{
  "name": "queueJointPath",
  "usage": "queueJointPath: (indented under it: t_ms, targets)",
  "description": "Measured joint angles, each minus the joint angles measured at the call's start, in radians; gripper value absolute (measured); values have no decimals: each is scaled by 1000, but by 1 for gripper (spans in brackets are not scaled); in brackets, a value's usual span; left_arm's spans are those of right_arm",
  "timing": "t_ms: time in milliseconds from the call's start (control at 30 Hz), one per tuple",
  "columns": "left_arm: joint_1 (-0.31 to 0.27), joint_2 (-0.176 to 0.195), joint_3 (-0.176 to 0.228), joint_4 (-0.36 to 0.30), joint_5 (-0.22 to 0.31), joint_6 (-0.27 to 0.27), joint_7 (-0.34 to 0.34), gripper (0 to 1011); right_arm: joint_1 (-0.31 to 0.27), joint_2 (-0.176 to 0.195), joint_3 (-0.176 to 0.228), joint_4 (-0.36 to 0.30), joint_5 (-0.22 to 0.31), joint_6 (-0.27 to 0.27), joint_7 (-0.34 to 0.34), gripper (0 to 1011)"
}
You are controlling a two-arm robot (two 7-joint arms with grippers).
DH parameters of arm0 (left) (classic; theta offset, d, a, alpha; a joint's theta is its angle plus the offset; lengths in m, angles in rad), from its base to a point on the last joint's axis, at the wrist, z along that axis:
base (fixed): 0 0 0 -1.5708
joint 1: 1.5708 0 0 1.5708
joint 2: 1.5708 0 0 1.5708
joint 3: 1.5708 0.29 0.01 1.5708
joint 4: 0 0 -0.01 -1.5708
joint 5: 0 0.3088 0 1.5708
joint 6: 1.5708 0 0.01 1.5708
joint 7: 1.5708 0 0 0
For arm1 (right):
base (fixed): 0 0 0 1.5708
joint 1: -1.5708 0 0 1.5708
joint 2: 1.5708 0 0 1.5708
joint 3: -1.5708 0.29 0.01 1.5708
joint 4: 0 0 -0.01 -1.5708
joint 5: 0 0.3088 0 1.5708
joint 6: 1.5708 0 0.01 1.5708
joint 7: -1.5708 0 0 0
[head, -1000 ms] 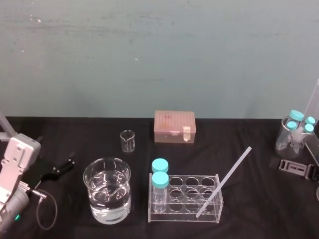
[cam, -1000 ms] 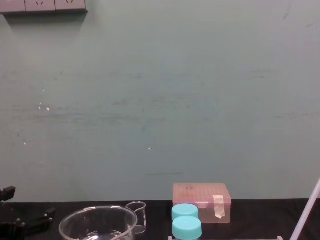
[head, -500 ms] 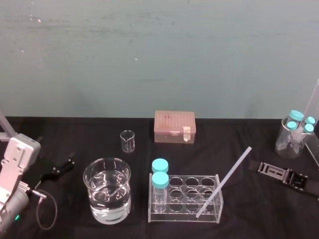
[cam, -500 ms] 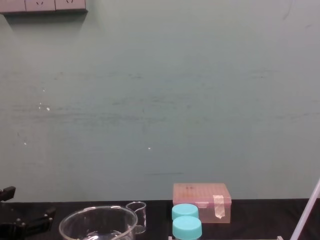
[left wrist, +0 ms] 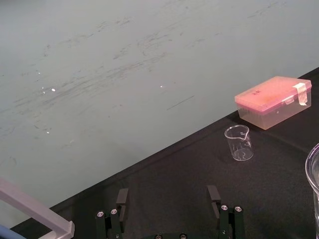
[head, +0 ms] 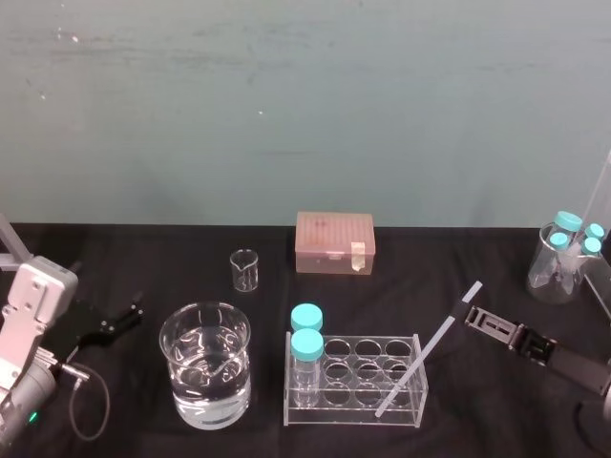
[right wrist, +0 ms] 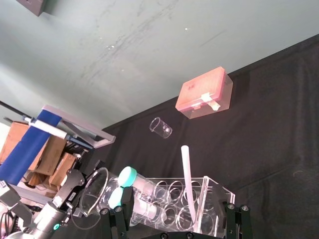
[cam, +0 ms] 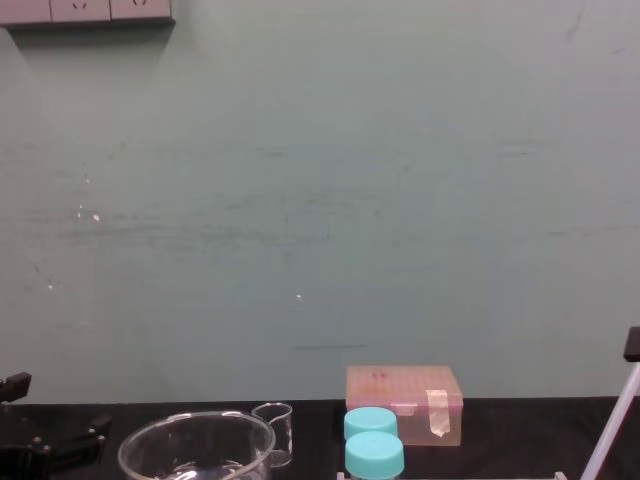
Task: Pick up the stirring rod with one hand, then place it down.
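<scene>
The stirring rod (head: 428, 350) leans in the rack (head: 353, 407), its lower end indistinct, with the right gripper (head: 473, 316) near its top and the left gripper (left wrist: 168, 191) aside, fingers (right wrist: 237, 221) released on both.

No lettering legible; pink box (head: 334, 242) has a pale tape label and reddish marks.

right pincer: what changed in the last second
The right pincer swept in from the right to the stirring rod's upper end, open, not yet gripping. The rod leans in the rack as before; the left pincer stays parked at left.

Scuffed teal wall (head: 305, 105); black table (head: 458, 258) before it.
</scene>
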Motion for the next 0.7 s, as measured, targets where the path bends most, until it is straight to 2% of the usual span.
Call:
queueJointPath:
  t_ms: [333,700]
  targets:
    - [0,0,0,0,0,0,0,1005,18,-12,-62,38,-52,-98,15,1003]
    - [0,0,0,0,0,0,0,1005,58,-28,-103,80,-60,-149,-18,1003]
